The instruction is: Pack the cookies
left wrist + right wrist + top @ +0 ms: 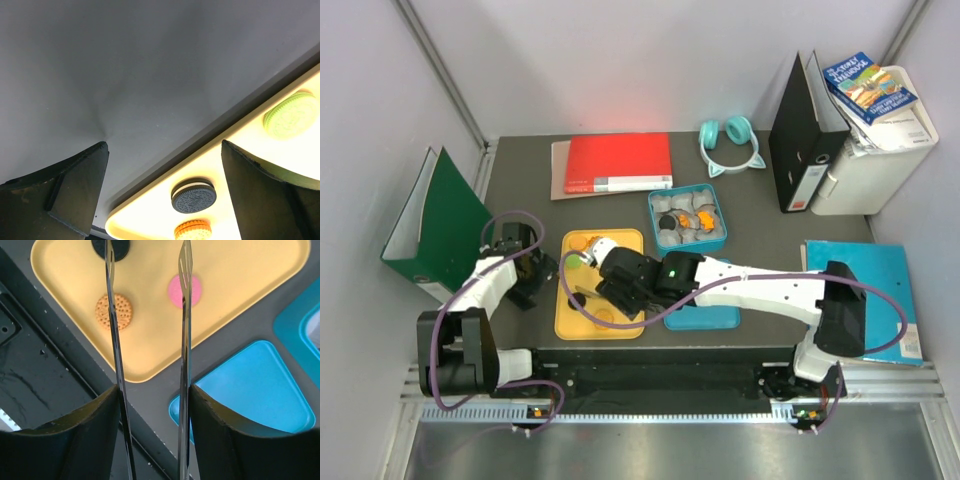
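Observation:
Cookies lie on a yellow tray (620, 245). The right wrist view shows a tan cookie (114, 311), a pink cookie (196, 290) and a black cookie (121, 247) on the tray (240, 270). My right gripper (154, 390) is shut on metal tongs (116, 345), whose two blades stand apart above the tan and pink cookies, holding nothing. In the top view it (620, 280) hovers over the tray. My left gripper (164, 145) is open and empty at the tray's left edge, near a black cookie (194, 196), an orange cookie (193, 230) and a green cookie (291, 115).
A teal box (654, 200) holding paper cups and cookies stands behind the tray. Its teal lid (710, 318) lies right of the tray. A green binder (435, 225), a red book (618, 163), headphones (728, 145) and a black binder (800, 140) ring the table.

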Robot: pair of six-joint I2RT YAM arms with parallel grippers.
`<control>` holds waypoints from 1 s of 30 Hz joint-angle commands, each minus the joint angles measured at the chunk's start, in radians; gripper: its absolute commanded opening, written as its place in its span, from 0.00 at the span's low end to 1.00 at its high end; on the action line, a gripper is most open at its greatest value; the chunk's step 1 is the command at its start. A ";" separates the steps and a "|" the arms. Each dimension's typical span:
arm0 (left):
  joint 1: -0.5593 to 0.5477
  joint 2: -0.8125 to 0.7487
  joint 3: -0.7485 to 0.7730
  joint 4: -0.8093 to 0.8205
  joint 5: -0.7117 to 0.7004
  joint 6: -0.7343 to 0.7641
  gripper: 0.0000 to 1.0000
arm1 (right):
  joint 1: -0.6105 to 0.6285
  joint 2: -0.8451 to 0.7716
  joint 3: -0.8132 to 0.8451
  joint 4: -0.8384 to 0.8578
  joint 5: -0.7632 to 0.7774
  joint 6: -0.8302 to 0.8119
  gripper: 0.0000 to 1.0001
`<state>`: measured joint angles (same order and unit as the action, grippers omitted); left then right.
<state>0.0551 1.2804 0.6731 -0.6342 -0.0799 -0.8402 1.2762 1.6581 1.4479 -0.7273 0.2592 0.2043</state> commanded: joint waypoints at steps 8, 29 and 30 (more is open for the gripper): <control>0.011 -0.032 0.014 -0.007 -0.017 -0.010 0.98 | 0.089 0.094 0.092 0.011 -0.029 -0.029 0.58; 0.011 -0.033 0.002 0.005 0.000 -0.010 0.98 | 0.091 0.247 0.187 0.006 0.003 -0.083 0.57; 0.009 -0.032 0.002 0.005 0.002 -0.010 0.98 | 0.091 0.249 0.187 0.003 0.003 -0.080 0.57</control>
<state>0.0586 1.2713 0.6727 -0.6369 -0.0853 -0.8402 1.3567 1.9015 1.5867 -0.7376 0.2405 0.1310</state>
